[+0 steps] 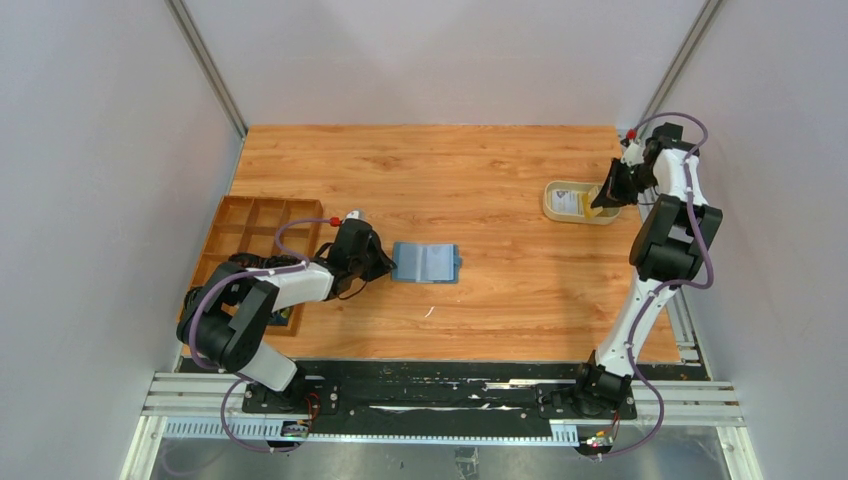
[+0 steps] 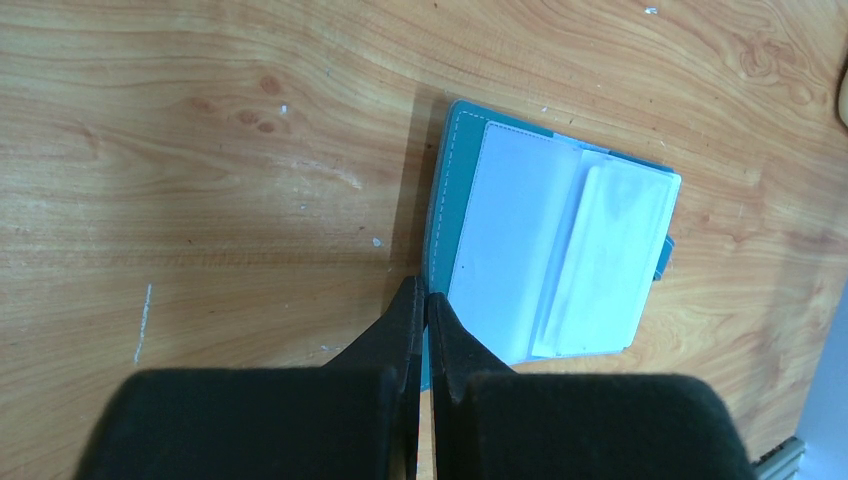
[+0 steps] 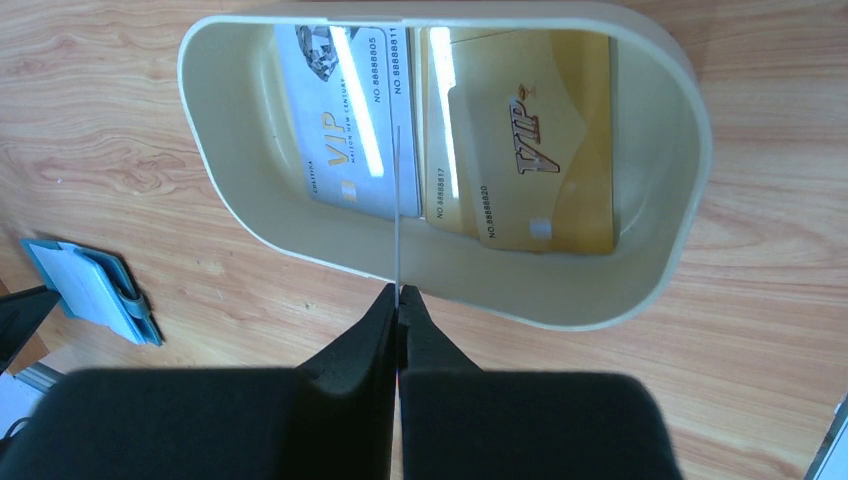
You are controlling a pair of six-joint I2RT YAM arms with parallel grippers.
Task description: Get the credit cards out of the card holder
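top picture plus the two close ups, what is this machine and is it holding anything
Two robot arms are mounted on a metal rail at the front edge of a wooden table. The wide picture looks down from above; each close-up comes from a camera on one arm's wrist, its own black fingers at the bottom. The left gripper is shut, tips at the edge of the open blue card holder. The right gripper pinches a thin card edge-on over a cream dish holding a silver card and gold cards. A wooden tray lies at the left.
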